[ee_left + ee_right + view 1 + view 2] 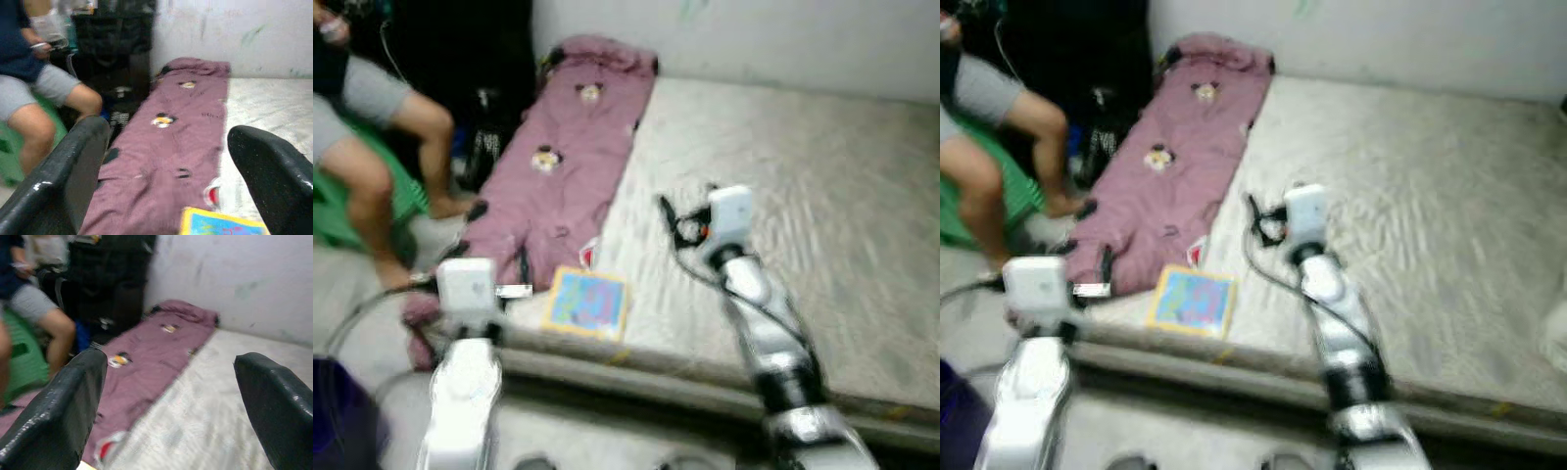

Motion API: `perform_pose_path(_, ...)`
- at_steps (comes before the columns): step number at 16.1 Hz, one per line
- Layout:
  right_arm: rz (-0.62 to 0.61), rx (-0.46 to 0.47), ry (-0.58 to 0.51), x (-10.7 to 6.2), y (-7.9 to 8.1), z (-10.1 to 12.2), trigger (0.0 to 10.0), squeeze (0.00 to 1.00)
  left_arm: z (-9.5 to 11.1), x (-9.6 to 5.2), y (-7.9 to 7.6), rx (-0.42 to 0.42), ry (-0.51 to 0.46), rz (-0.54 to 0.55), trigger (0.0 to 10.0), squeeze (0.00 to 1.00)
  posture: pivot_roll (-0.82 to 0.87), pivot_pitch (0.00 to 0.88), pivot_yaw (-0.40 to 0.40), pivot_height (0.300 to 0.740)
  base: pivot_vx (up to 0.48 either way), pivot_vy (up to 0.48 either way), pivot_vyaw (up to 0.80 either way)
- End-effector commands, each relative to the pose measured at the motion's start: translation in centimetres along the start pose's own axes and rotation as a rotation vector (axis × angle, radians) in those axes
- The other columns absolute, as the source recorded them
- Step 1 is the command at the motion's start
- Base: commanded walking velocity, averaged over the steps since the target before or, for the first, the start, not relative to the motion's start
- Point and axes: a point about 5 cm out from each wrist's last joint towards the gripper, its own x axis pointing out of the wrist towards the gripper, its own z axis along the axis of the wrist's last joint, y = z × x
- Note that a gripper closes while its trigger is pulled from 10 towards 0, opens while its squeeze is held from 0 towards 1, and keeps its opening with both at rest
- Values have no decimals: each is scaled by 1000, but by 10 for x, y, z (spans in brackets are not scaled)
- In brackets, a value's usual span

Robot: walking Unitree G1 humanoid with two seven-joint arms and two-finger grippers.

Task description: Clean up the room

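Observation:
A mauve blanket [570,157] with cartoon patches lies along the left side of a bare mattress [822,215]. A colourful book [587,302] with a yellow border rests at the mattress's near edge, just beyond the blanket's end. A small red and white item [587,255] lies beside it. My left gripper [168,132] is open, raised over the blanket's near end, with the book just to its right. My right gripper [674,223] is open above the middle of the mattress, holding nothing.
A person [372,127] in grey shorts sits on a green stool [337,211] to the left of the bed. Dark bags [117,44] stand against the wall behind the blanket. A white wall [754,34] runs behind the mattress.

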Motion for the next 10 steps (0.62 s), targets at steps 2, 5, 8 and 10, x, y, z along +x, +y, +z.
perform_pose_path(2, 0, 15, -12, 3, 2, 4, 10000, 0, 2, 0, 5, 6, -11, 8, 10000, 0, -29, 0, -27, 740, 0, 0, 0)
perform_pose_path(5, -4, 21, -13, 5, 2, 4, 10000, 0, 2, 0, 5, 4, -15, 2, 10000, 0, -27, 0, -25, 740, 176, 0, 0)
perform_pose_path(8, -7, 24, -12, 5, 1, 4, 10000, 0, 0, 0, 6, 13, 0, 14, 10000, 0, -26, 0, -23, 740, 0, 0, 0)
perform_pose_path(10, -7, 26, -9, 6, 1, 4, 10000, 0, 1, 1, 7, 23, -6, 19, 10000, 0, -26, 0, -24, 740, 0, 0, -400)
